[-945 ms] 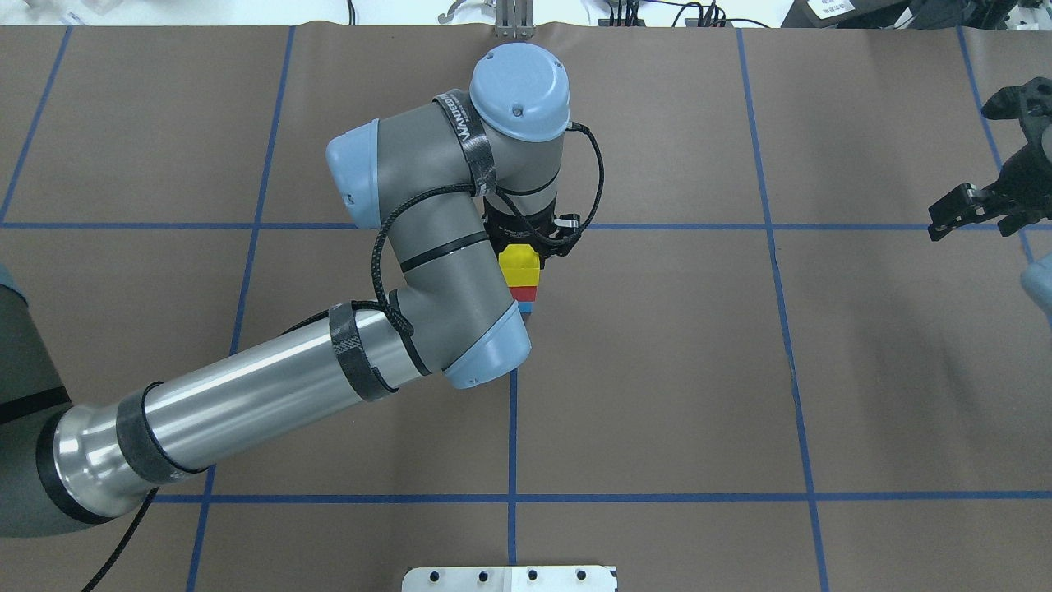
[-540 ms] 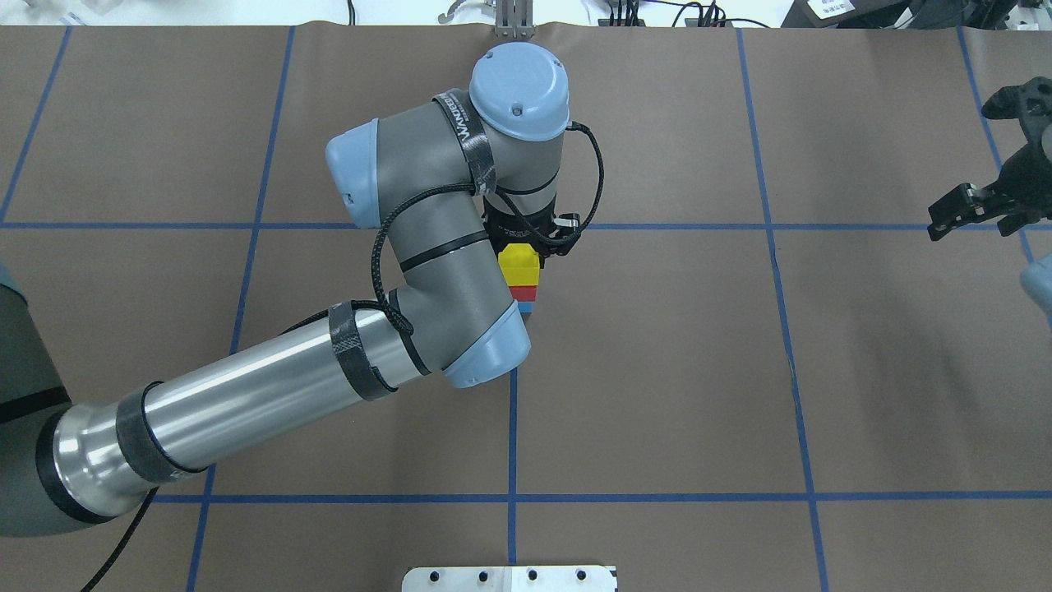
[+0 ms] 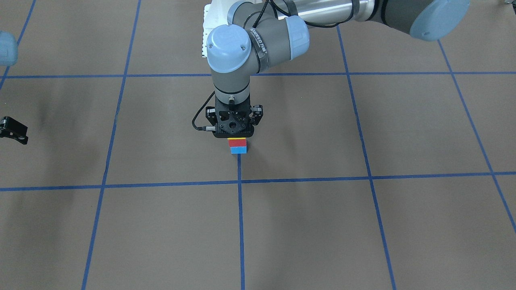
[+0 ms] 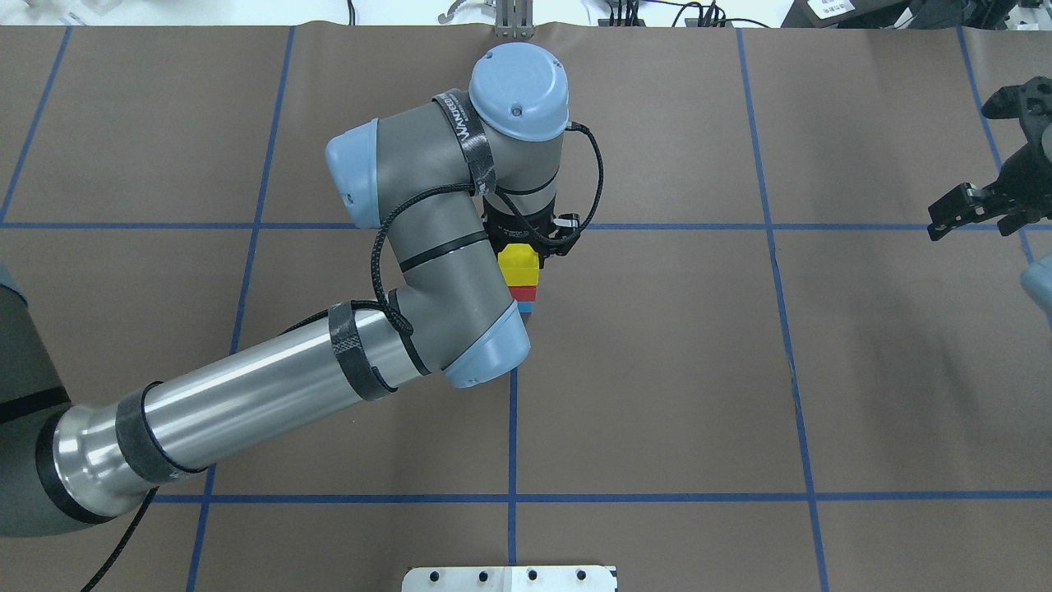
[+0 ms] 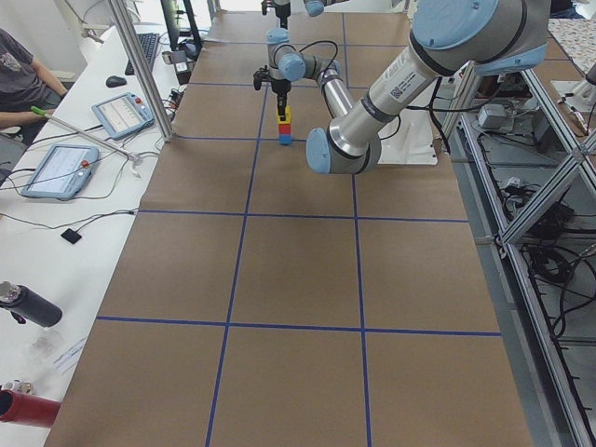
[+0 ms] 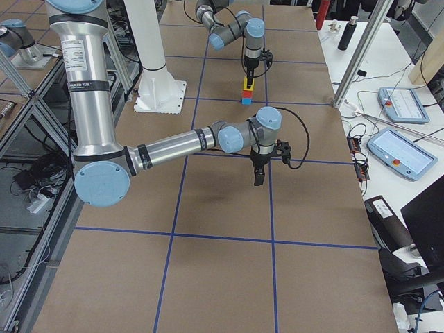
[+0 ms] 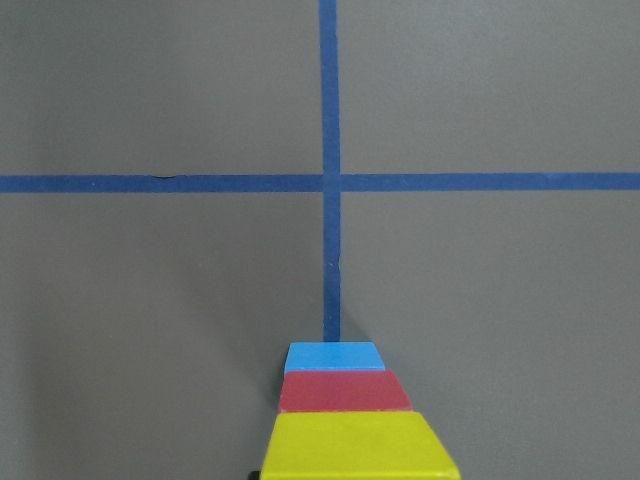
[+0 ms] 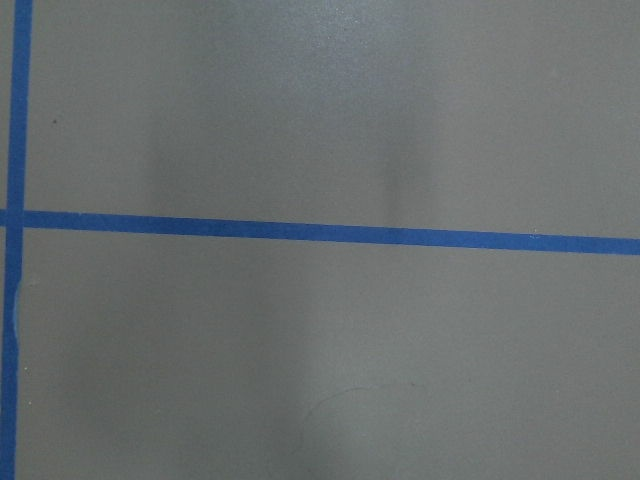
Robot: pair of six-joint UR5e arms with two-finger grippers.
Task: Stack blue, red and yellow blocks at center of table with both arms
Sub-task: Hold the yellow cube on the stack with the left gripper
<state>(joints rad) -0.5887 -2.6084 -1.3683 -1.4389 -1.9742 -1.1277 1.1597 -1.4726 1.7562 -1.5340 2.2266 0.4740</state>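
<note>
The three blocks stand in one stack on a blue tape line near the middle of the table [image 4: 657, 370]. The blue block [image 3: 238, 150] is at the bottom, the red block [image 3: 237, 143] on it, and the yellow block [image 4: 518, 261] on top. My left gripper [image 3: 237, 136] points straight down over the stack, its jaws shut on the yellow block, which shows only as a sliver in the front view. The left wrist view looks down the stack from the yellow block [image 7: 355, 445]. My right gripper [image 4: 978, 189] hangs open and holding nothing, far off to the right.
The white pedestal base [image 4: 509, 578] sits at the near table edge. In the side views, white benches with tablets [image 5: 60, 169] and cables run along the table, and a seated person [image 5: 23, 74] is at one bench. A metal post [image 5: 140, 65] stands at the table's edge.
</note>
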